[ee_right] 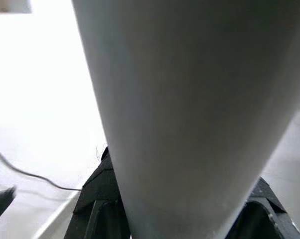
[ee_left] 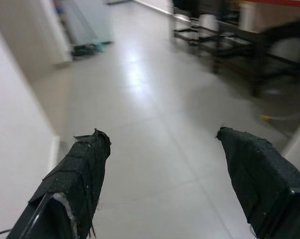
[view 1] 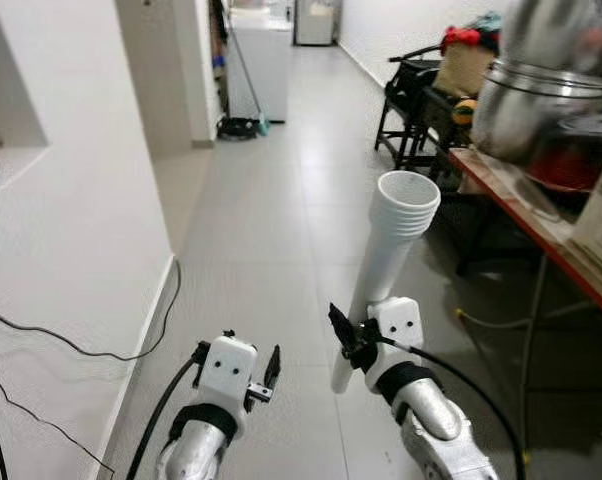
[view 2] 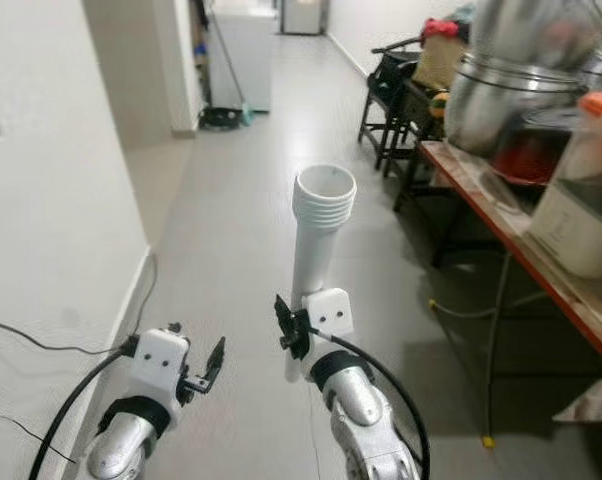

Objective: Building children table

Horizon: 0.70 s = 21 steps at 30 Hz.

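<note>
The right gripper [view 1: 347, 338] is clamped on the lower part of a white plastic tubular table leg with a ribbed, flared open end [view 1: 393, 262]. The leg stands nearly upright above the floor, leaning slightly to the robot's right, open end uppermost. In the right wrist view the leg [ee_right: 190, 114] passes between the two black fingers [ee_right: 97, 199], which press against it on either side.

The left gripper [view 1: 271, 372] is held out low over the pale grey tiled floor [view 1: 271, 230], holding nothing. Its two black fingers [ee_left: 77, 179] stand well apart.

Thin black cables [view 1: 71, 345] trail across the white wall [view 1: 71, 200] on the robot's left.

On the robot's right, a long table with a red edge [view 2: 501, 235] carries large round metal pots [view 2: 501, 95] and a white container with an orange lid [view 2: 586, 200]. Beyond it stands a dark frame rack [view 1: 416, 105]. Far down the corridor, a white cabinet [view 1: 261, 60] stands with a mop [view 1: 243, 122] beside it.
</note>
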Tool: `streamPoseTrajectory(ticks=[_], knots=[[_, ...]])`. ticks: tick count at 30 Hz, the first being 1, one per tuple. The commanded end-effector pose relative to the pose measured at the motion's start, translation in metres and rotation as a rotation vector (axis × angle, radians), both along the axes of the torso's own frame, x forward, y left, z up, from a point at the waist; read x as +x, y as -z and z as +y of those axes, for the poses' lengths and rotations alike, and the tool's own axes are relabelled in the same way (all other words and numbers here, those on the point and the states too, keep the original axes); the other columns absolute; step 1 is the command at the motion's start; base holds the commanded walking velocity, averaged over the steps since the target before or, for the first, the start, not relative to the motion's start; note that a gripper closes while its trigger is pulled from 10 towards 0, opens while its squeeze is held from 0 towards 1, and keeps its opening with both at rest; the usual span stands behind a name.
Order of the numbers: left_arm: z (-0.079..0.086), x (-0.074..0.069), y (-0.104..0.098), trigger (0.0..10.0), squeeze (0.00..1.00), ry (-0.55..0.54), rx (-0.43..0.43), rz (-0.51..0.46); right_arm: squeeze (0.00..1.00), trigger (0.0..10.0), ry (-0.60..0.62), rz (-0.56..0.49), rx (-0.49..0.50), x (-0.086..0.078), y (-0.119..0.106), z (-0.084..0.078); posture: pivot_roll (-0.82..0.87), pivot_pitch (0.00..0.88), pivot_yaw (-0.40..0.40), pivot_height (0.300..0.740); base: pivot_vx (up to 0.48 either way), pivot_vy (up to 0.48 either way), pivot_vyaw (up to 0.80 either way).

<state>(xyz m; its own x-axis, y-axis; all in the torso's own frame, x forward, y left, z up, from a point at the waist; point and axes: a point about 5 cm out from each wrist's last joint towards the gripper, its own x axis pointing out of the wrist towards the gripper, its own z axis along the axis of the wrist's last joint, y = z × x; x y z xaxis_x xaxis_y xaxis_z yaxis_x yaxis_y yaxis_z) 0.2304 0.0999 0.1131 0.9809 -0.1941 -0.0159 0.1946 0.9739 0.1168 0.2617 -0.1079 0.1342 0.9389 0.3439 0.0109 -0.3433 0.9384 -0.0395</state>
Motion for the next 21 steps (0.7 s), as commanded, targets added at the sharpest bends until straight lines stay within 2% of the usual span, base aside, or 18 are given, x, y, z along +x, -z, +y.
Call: streamPoseTrajectory(ticks=[1,9,13,18,21], knots=[[-0.003,0.0,0.005,10.0,0.0,0.01,0.008,0.026,0.0,10.0,0.004,-0.01,-0.012,0.0,0.002,-0.001,0.2,0.0,-0.068,0.74,0.0,0.0,0.79],[-0.005,0.002,0.005,10.0,0.0,0.009,0.006,0.024,0.0,10.0,0.014,0.006,-0.016,0.002,0.005,-0.002,0.19,0.0,-0.072,0.74,0.0,0.0,0.72],[-0.005,0.005,0.006,10.0,0.0,0.01,0.004,0.02,0.0,10.0,0.031,0.014,-0.017,0.005,0.007,-0.005,0.17,0.0,-0.068,0.74,0.0,0.0,0.0],[-0.001,0.007,0.003,10.0,0.0,0.009,0.0,0.005,0.0,10.0,0.062,0.011,-0.029,0.008,0.008,-0.004,0.12,0.0,-0.023,0.74,0.0,0.0,0.0],[0.006,0.006,0.007,10.0,0.0,-0.004,-0.012,0.02,0.0,10.0,0.085,0.01,-0.031,0.007,0.01,-0.002,0.05,0.0,0.054,0.74,0.0,0.0,0.0]])
